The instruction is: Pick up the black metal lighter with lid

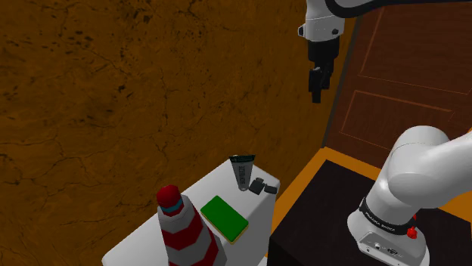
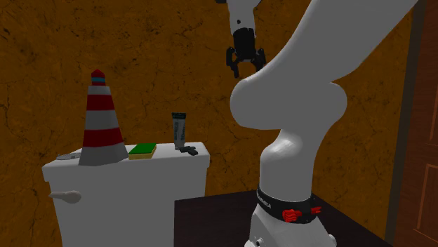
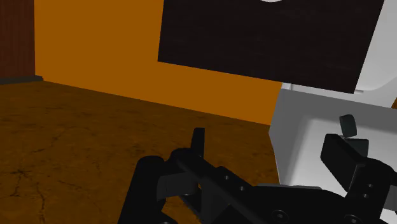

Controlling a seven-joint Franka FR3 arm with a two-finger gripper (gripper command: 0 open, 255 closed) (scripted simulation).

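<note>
Chiefly, tube risk: the lighter (image 1: 261, 187) lies just beside the upright tube (image 1: 242, 172). A finger coming down on that side could, I judge, knock the tube over or off the tank (image 1: 214, 187).
Edge risk: the lighter sits near the tank's corner closest to the stand (image 1: 318, 219). A nudge instead of a clean clasp may send it over the rim.
Slip risk: it is small, low and looks smooth, so a shallow or off-centre pinch could let it squirt out. Whether its lid is shut I cannot tell; a loose lid caught alone might swing.
Descent risk: the gripper (image 1: 319, 79) hangs high, well above the tank and off to one side. A long way down leaves room for drift.
Jaws: apart, nothing between them; in the wrist view the fingers (image 3: 198, 143) stand spread.
Lighter place: flat on the tank top, between tube and rim.
Others: the green block (image 1: 224, 218) lies near but apart from the lighter. The lighthouse (image 1: 184, 230) stands further along, and a grey disc (image 2: 67, 158) sits at the far end.
In the way: the tube alone; the space above the lighter is open.
Behind: brown wall, and a door (image 1: 408, 83).
</note>
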